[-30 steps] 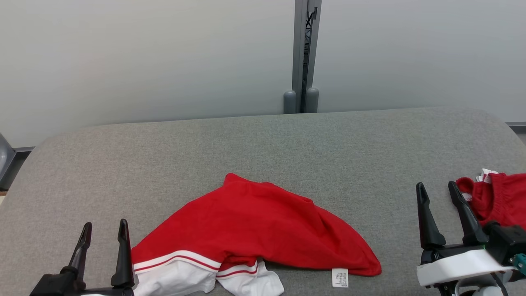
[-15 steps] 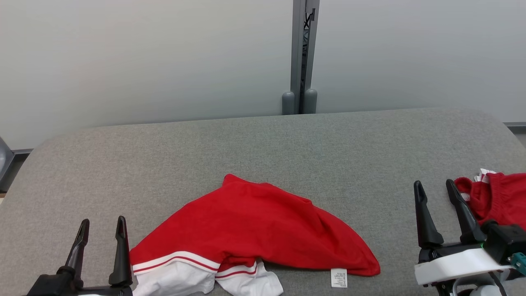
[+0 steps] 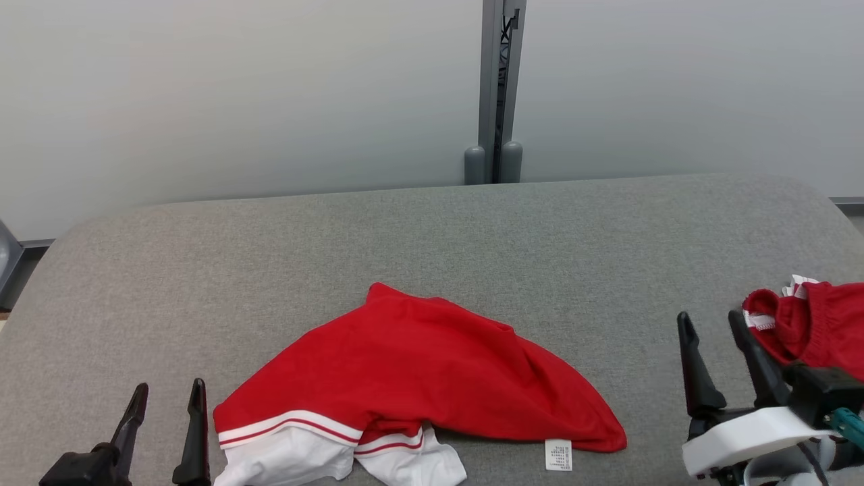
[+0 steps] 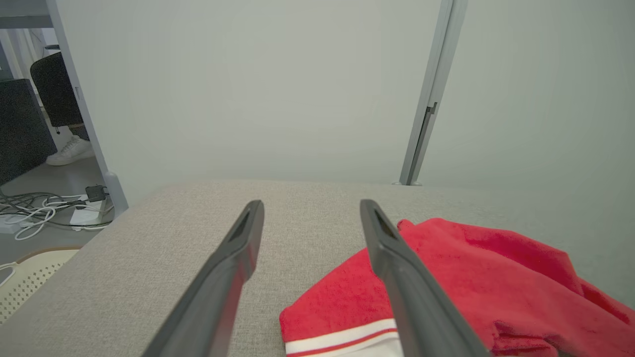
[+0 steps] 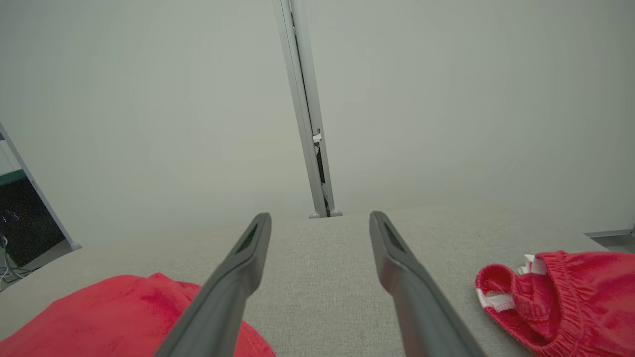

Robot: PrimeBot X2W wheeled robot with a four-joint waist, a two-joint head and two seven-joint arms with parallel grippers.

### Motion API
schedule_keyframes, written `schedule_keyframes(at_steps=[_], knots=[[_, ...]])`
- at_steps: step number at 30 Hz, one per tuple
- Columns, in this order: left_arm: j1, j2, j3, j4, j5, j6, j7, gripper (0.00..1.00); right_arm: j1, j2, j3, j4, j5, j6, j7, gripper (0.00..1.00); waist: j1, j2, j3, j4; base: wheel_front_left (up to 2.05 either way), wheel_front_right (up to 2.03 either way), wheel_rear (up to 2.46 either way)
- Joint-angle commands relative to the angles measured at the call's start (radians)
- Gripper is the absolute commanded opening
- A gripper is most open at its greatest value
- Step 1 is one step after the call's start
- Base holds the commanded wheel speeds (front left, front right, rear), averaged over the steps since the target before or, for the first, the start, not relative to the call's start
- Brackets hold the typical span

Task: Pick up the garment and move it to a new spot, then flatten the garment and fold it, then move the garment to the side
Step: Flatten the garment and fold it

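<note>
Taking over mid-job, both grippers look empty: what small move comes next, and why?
Probably lower the left gripper and ease it right, to the white part at the shirt's near left end. Both grippers are open and empty, the shirt lies crumpled on the table, and the left fingers are still well above the table, to the left of that part; the right gripper is farther off.

The rumpled red garment (image 3: 418, 378) lies between left gripper (image 3: 169, 385) and right gripper (image 3: 709, 315), both parted, seemingly untouched.

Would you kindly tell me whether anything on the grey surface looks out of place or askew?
The red garment lies rumpled, not flat, its white part bunched at the near edge and its care label exposed. A second red garment sits crumpled beside the right claw. Nothing looks damaged.
</note>
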Motion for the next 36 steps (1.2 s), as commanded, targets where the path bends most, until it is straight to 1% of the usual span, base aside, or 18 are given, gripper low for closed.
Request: schedule_keyframes(at_steps=[1,2,3,8,12,16,20,24,29,36], knots=[[0.018,0.015,0.002,-0.006,-0.004,-0.005,0.021,1.0,-0.004,-0.004,0.002,0.015,0.013,0.0,0.026,1.0,0.0,0.0,0.003,0.003,0.0,0.0,0.0],[0.019,0.018,0.0,-0.009,-0.013,-0.006,0.04,1.0,0.001,-0.007,0.01,0.028,0.015,0.0,0.052,1.0,0.0,0.0,0.005,0.005,0.0,0.0,0.0],[0.033,0.024,-0.013,-0.007,-0.028,-0.013,0.094,1.0,0.006,-0.009,0.017,0.047,0.029,0.0,0.095,1.0,0.0,0.0,0.009,0.012,0.0,0.0,0.0],[0.058,0.041,-0.043,0.002,-0.068,-0.027,0.226,1.0,0.02,-0.021,0.063,0.112,0.063,0.0,0.216,1.0,0.0,0.0,0.018,0.032,0.0,0.0,0.0],[0.072,0.05,-0.062,0.018,-0.091,-0.037,0.295,1.0,0.01,-0.024,0.087,0.17,0.087,0.0,0.307,1.0,0.0,0.0,0.025,0.047,0.0,0.0,0.0],[0.075,0.056,-0.086,0.037,-0.103,-0.044,0.356,1.0,-0.008,-0.015,0.09,0.226,0.088,0.0,0.352,1.0,0.0,0.0,0.034,0.058,0.0,0.0,0.0],[0.059,0.053,-0.109,0.059,-0.112,-0.052,0.393,1.0,-0.027,-0.005,0.086,0.274,0.086,0.0,0.382,1.0,0.0,0.0,0.046,0.068,0.0,0.0,0.0],[0.025,0.049,-0.137,0.104,-0.118,-0.077,0.419,1.0,-0.049,-0.001,0.094,0.303,0.081,0.0,0.399,1.0,0.0,0.0,0.063,0.071,0.0,0.0,0.0],[-0.048,0.038,-0.153,0.203,-0.109,-0.108,0.388,1.0,-0.08,0.001,0.111,0.329,0.087,0.0,0.41,1.0,0.0,0.0,0.089,0.067,0.0,0.0,0.0],[-0.142,0.017,-0.173,0.345,-0.124,-0.16,0.367,1.0,-0.103,0.005,0.136,0.373,0.1,0.0,0.428,1.0,0.0,0.0,0.111,0.061,0.0,0.0,0.0]])
